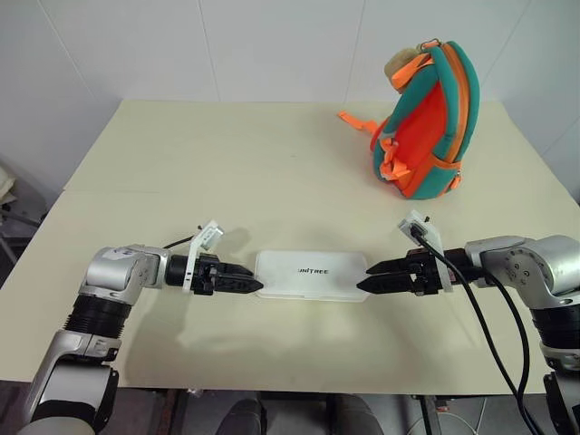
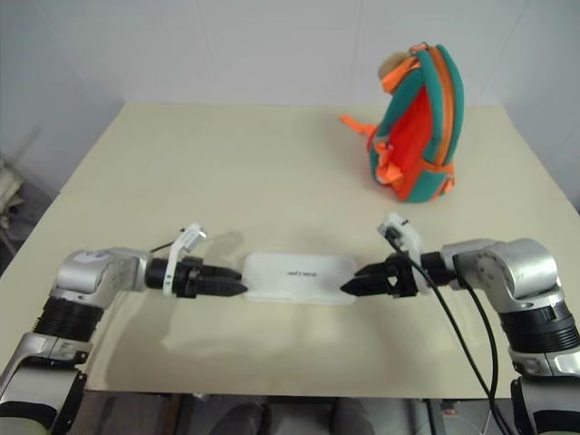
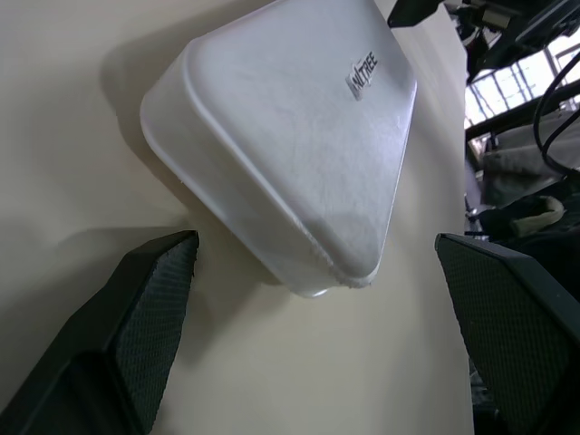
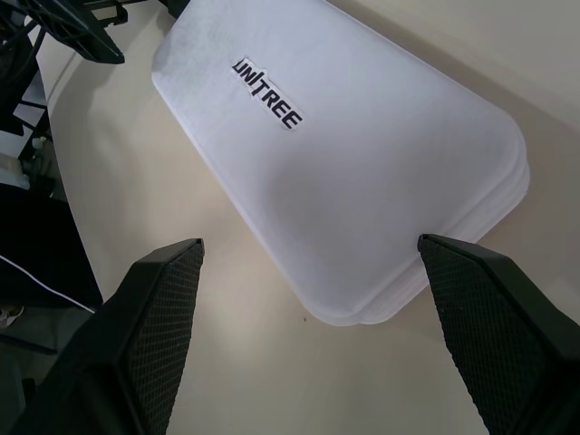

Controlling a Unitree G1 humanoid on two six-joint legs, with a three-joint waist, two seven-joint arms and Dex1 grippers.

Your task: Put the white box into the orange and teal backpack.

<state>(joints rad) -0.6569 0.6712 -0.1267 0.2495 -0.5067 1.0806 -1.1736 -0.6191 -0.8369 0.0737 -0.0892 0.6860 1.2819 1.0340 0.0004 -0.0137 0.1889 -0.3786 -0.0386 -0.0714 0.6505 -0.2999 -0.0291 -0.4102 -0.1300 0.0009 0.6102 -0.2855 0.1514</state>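
Box [image 4: 362, 172]: smooth matt white plastic. Backpack [image 1: 426, 122]: orange and teal cloth. Desk [image 1: 227, 172]: smooth matt cream. Fingers [image 4: 159, 317]: black, finely textured.

One piece of lettering could be read: "UNITREE", printed in small dark capitals on the flat top of the white box [image 1: 312, 275]. The word was placed near the middle of the lid, between the left gripper [image 1: 246, 285] and the right gripper [image 1: 373, 277]. No other text, number or sign was legible.
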